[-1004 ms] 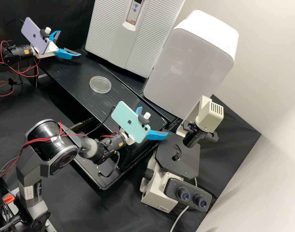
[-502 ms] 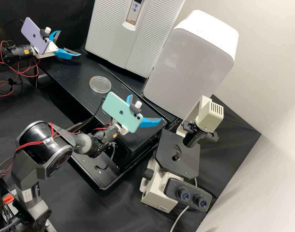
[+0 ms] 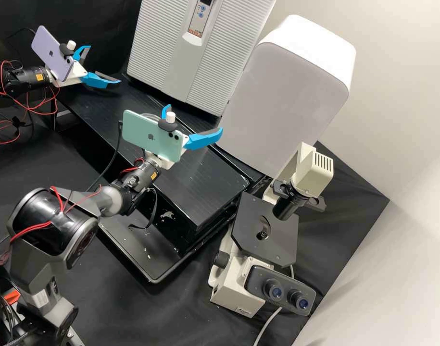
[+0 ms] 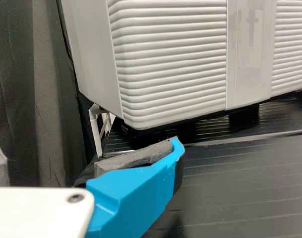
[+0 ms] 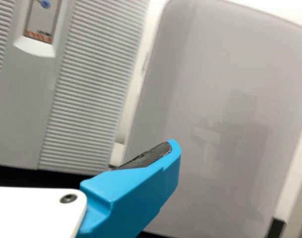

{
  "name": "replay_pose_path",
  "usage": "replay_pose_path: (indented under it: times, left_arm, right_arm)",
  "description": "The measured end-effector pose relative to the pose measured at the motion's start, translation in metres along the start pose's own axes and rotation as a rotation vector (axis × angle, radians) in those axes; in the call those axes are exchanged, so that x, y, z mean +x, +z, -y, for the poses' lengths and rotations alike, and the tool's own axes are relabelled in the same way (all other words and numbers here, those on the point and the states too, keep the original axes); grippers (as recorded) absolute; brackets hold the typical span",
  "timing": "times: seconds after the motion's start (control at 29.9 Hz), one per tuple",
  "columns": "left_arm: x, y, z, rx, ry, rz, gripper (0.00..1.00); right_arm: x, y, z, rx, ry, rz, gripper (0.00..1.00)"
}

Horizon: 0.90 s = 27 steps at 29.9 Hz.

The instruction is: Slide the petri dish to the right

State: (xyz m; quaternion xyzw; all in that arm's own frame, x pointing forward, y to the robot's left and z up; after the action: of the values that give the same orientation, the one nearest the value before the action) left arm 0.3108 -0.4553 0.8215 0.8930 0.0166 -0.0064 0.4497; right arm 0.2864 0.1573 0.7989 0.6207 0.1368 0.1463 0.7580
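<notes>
The petri dish is hidden in the high view behind my right arm's mint-green wrist unit (image 3: 152, 135), which hangs over the spot on the black bench (image 3: 200, 178) where the dish lay. My right gripper (image 3: 193, 120) is open, its blue fingers spread wide above the bench and aimed at the white boxy device. One blue finger (image 5: 136, 193) shows in the right wrist view with nothing against it. My left gripper (image 3: 103, 65) is open at the far left end of the bench, holding nothing. Its finger (image 4: 136, 196) hovers just over the bench surface.
A white ribbed machine (image 3: 200, 53) stands along the back of the bench and also appears as the ribbed casing (image 4: 180, 59) in the left wrist view. A white boxy device (image 3: 287, 91) stands at the right end. A microscope (image 3: 272, 240) stands past the bench's right end.
My right arm has swung from the bench's right front end up and back to the left, and now covers the dish. The left arm has not moved.
</notes>
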Motion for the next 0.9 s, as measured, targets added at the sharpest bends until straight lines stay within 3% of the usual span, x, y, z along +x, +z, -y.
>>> replay_pose_path:
  times: [0.54, 0.9]
  left_arm:
    - [0.0, 0.0, 0.0, 0.0, 0.0, 0.0, 1.0]
    - [0.0, 0.0, 0.0, 0.0, 0.0, 0.0, 1.0]
  right_arm:
    - [0.013, -0.014, 0.02, -0.011, -0.068, -0.03, 1.0]
    - [0.026, -0.034, 0.026, -0.034, -0.075, -0.075, 1.0]
